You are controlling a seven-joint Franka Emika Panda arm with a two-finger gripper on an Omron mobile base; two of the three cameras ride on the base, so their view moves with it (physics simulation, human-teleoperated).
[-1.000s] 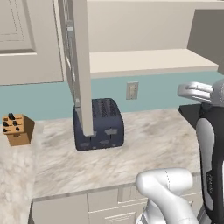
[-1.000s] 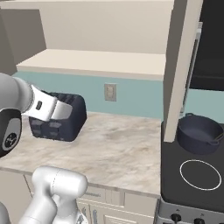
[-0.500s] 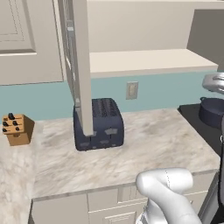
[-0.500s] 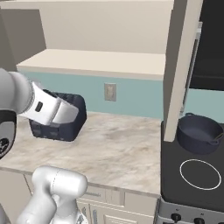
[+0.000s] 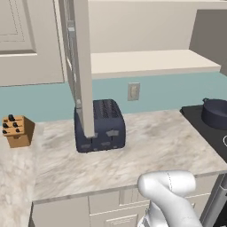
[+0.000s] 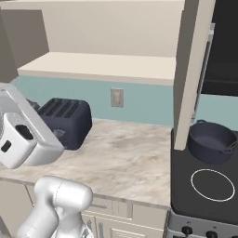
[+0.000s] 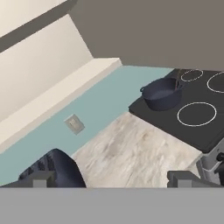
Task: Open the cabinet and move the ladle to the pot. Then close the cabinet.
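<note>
Pot (image 6: 212, 142): I see it on the black stovetop (image 6: 204, 186), at the back, just behind a white burner ring; round, dark blue-grey, mouth up, short side handles.
Ladle: in the hand view a thin stick rises from the pot's rim. I take it for the ladle, too small to be sure. Bowl hidden inside the pot.
Pot, other views: cut off at the right edge of the left base view (image 5: 216, 113); whole in the hand view (image 7: 162, 93).
Cabinet door (image 5: 83, 66): stands open, seen edge-on, long axis vertical, hanging in front of the toaster. Another beige door edge (image 6: 193, 69) rises beside the pot in the right base view, hiding part of the wall.
Cabinet interior: hard to make out.
Toaster (image 5: 100, 125): dark blue, boxy, on the marble table (image 5: 146, 148), slots up, well apart from the pot.
Wall outlet (image 5: 133, 91): on the teal backsplash between toaster and pot.
Knife block (image 5: 17, 130): far left of the table.
Jaws: gripper (image 7: 111, 179) spread wide, nothing between the tips, which sit at the bottom of the hand view, well apart from the pot.
</note>
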